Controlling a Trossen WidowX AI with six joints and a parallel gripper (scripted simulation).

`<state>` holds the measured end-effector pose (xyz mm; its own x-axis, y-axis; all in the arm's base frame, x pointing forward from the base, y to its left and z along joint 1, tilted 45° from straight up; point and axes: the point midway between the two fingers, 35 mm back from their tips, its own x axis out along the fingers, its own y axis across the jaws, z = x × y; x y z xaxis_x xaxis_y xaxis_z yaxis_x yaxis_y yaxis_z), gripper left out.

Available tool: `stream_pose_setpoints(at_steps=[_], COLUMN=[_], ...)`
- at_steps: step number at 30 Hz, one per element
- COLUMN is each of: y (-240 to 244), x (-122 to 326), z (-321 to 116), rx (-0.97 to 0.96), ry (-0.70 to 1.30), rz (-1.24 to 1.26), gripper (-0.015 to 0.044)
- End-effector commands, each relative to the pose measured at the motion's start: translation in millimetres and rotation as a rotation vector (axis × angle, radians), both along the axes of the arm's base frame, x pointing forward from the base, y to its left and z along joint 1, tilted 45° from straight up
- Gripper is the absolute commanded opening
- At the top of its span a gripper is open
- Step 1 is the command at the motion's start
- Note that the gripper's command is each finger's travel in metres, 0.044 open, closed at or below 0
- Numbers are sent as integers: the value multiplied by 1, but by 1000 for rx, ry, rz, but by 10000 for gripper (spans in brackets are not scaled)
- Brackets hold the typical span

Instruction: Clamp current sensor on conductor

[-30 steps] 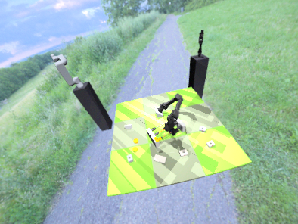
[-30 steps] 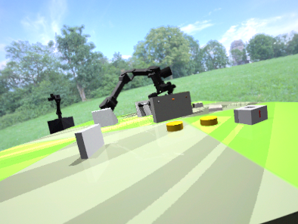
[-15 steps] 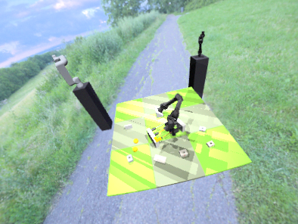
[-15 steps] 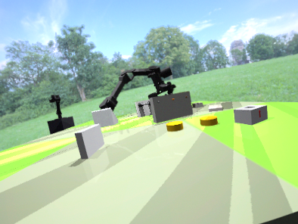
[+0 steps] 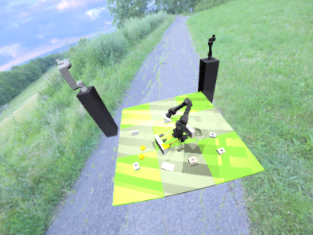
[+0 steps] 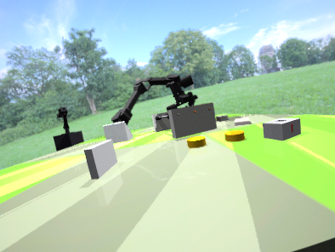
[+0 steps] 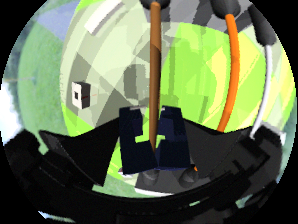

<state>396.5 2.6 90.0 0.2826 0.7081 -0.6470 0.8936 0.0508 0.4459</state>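
The dark navy split-core sensor [image 7: 131, 156] is between the fingers of my gripper [image 7: 150, 120], which is shut on it. Its two halves show side by side in the wrist view, with a notched gap between them. The brown conductor [image 7: 155, 30] runs down to the sensor and along this gap. An orange conductor [image 7: 235, 60] and a white conductor [image 7: 268, 80] run to its right, outside the sensor. The latch, the arrow and the LOAD marking cannot be made out. In the top and exterior views the arm hides the sensor.
The conductors run between two upright panels; the near grey panel [image 6: 193, 122] partly hides the space behind it. Two yellow discs [image 6: 196, 142] [image 6: 235, 136] lie before it. A box [image 6: 281, 128] [image 5: 136, 166] and a white slab [image 5: 168, 167] are nearby. Another box [image 5: 192, 160] stands farther right.
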Motion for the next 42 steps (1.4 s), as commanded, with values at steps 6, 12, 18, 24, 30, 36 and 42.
stream_pose_setpoints(at_steps=[6, 12, 18, 24, 30, 36, 42], y=[1, 1, 1, 1, 1, 1, 0], x=[0, 0, 0, 0, 0, 0, 0], z=[1, 1, 1, 1, 1, 1, 0], rx=[9, 9, 9, 9, 9, 9, 0], ry=[-2, -2, -2, -2, -2, -2, 0], rz=[1, 1, 1, 1, 1, 1, 0], gripper=[0, 0, 0, 0, 0, 0, 105])
